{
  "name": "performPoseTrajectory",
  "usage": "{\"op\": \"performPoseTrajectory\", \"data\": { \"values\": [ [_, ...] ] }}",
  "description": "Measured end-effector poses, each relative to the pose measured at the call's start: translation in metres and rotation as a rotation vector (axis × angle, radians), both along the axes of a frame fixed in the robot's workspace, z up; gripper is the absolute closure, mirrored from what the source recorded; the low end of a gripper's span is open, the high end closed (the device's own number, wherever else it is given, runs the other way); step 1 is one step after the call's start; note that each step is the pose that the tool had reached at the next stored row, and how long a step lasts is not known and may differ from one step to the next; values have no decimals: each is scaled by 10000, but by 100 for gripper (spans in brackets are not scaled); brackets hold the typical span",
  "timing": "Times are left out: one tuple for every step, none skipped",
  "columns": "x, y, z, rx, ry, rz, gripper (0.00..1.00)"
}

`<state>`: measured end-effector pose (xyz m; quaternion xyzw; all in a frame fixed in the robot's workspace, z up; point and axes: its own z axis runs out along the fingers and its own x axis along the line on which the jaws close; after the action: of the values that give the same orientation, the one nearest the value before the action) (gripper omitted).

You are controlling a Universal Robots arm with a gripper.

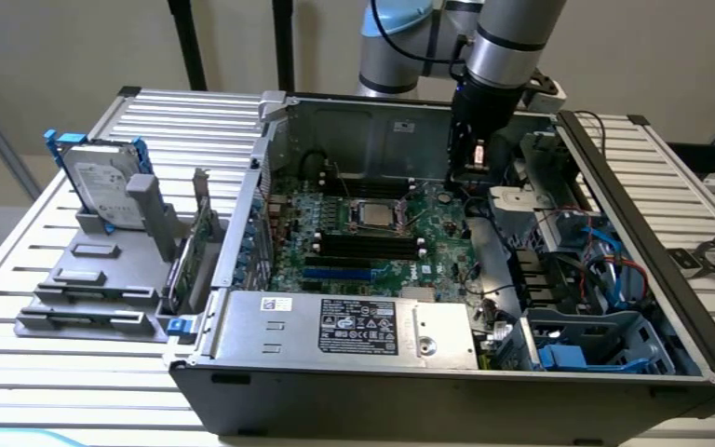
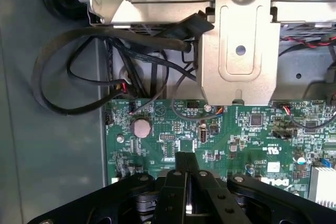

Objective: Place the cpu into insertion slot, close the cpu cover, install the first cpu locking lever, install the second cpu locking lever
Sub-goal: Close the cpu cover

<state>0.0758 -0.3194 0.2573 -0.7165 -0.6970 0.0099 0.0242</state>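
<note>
Seen from the exterior view, the gripper hung inside the open computer case near its back wall, its jaws pressed together and nothing that we could see between them. The insertion slot lay well apart from the gripper, toward the exterior view's left of it and lower on the green motherboard. Within the slot's dark rim we saw a silvery-grey square that we took for the cpu. Farther from the gripper, along the case's near edge, sat the silver power supply box. Outside the case, well off to the exterior view's left, a hard drive stood in a grey holder. In the wrist view, the gripper showed its two black fingers closed against each other over the motherboard. Just beyond the fingertips we noted a round coin cell, and farther out a folded metal bracket and looping black cables.
</note>
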Motion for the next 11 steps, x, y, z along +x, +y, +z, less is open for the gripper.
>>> {"op": "performPoseTrajectory", "data": {
  "values": [
    [-4, 7, -18, 1, -16, 34, 89],
    [-10, 12, -36, -1, -33, 71, 89],
    [-18, 15, -53, -1, -51, 114, 89],
    [-30, 17, -73, 0, -65, 167, 89],
    [-42, 18, -91, 1, -71, 213, 89],
    [-57, 18, -109, 0, -72, 250, 89],
    [-72, 18, -127, -1, -73, 282, 89],
    [-86, 19, -145, 0, -74, 318, 89],
    [-101, 19, -163, 0, -74, 354, 89],
    [-112, 19, -182, 1, -74, 388, 89],
    [-114, 19, -192, 2, -65, 410, 89]
  ]
}}
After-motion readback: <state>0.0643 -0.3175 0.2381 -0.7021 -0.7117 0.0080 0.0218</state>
